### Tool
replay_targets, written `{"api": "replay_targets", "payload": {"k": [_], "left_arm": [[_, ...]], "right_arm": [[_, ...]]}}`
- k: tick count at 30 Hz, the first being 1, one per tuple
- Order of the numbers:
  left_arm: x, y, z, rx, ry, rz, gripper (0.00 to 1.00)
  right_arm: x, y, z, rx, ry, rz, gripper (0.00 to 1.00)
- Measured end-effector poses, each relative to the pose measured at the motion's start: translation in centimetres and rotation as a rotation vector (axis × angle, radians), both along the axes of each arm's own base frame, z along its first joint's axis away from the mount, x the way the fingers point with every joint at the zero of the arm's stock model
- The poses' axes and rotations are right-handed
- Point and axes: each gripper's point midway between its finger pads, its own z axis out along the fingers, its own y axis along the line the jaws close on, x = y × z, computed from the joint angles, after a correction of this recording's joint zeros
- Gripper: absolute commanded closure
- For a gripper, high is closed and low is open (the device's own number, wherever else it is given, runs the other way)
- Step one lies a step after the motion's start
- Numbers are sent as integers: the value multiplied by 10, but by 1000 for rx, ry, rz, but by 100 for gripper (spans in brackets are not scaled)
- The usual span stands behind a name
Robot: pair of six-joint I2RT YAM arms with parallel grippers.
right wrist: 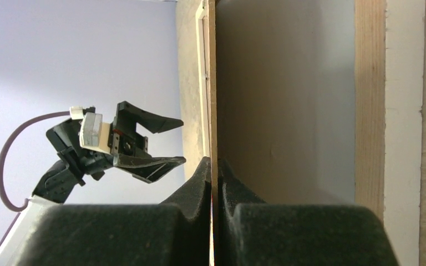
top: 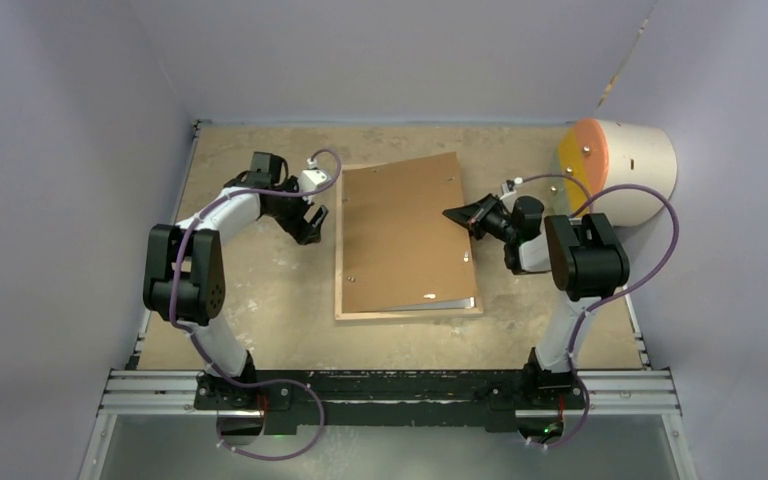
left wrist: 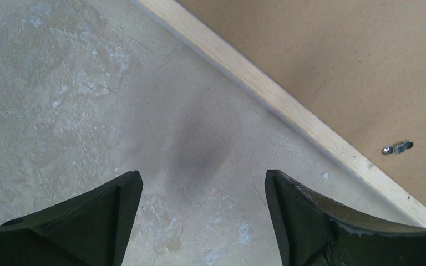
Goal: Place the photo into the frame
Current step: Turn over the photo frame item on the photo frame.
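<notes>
- Right now the right fingers [right wrist: 213, 163] are clenched on the right long edge of the plain brown backing board [top: 400, 230], which they hold raised off what lies below.
- Below it, the large thin-rimmed rectangular frame [top: 400, 314] lies back-up in the middle of the mottled beige table [top: 260, 300], light wood showing and its long axis running near to far.
- A pale grey-white sheet [right wrist: 283, 100] lies inside the rim under the raised board. I take it for the photo's plain white back, though no picture side shows.
- The left fingers [top: 310, 225] are spread wide and hold nothing. They hang over bare table just left of the frame's left rim, not touching it.
- The coming move turns on the board's gripped edge, which sits above the frame's right rim, so the right arm is the nearer one. Lowering that edge square into the rim looks like the next call, with the left fingers placed to steady the far side.
</notes>
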Motion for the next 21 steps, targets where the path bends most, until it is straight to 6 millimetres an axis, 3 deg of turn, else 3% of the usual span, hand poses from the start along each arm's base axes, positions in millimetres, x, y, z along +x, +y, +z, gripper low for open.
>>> {"api": "replay_targets", "payload": {"k": [6, 21], "left_arm": [[2, 6, -7, 36, -2, 0, 14], [-13, 21, -38, 119, 46, 2, 14]], "right_arm": [[-3, 20, -4, -23, 13, 25, 100], [-9, 57, -12, -234, 13, 49, 73]]}}
